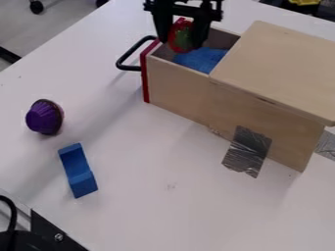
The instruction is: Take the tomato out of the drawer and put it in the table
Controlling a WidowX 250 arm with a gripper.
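light: bright, diffuse, from above | wooden lid (281, 63) paler than box side (288, 139) | faint soft shadows on white table (170, 211), down-left of drawer (177, 88) | drawer's inside dimmer | silver tape (247, 149) glints (patchy, it's crinkled)

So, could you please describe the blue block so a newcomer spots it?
Find the wooden box on the white table. Left of it in view lie two small things. The block is angular, notched and blue, unlike the rounded purple cup.

white surface (150, 220) | wooden drawer box (180, 90): below claw (182, 43) | purple cupcake (44, 117): well off claw | blue block (77, 169): farther
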